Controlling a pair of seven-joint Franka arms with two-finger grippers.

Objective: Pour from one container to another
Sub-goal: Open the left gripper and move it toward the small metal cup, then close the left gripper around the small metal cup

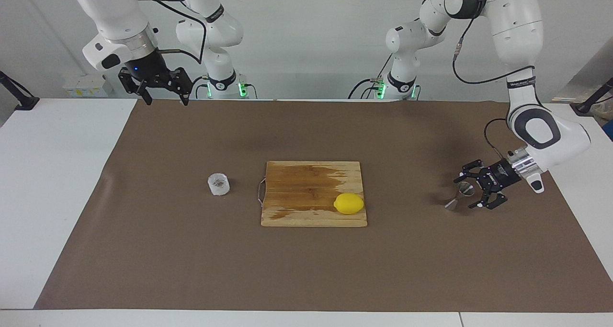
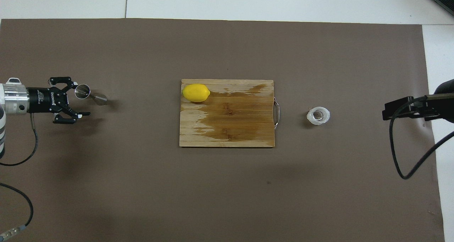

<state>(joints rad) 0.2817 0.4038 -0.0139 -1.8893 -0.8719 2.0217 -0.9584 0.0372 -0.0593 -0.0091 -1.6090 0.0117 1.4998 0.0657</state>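
The clear plastic cup (image 1: 219, 184) (image 2: 318, 115) with brownish contents stands on the brown mat, beside the cutting board's handle toward the right arm's end. The steel hourglass jigger (image 1: 459, 196) (image 2: 88, 94) stands toward the left arm's end. My left gripper (image 1: 465, 193) (image 2: 81, 98) slants down low at the jigger, open, its fingers on either side of the upper cone; I cannot tell whether they touch it. My right gripper (image 1: 166, 101) hangs open and empty above the mat's edge at the right arm's end, well away from the cup, and waits.
A wooden cutting board (image 1: 306, 193) (image 2: 227, 121) with a dark wet patch lies mid-table between cup and jigger. A lemon (image 1: 348, 203) (image 2: 195, 93) rests on its corner toward the left arm's end. A black cable (image 2: 397, 157) hangs at the right arm's end.
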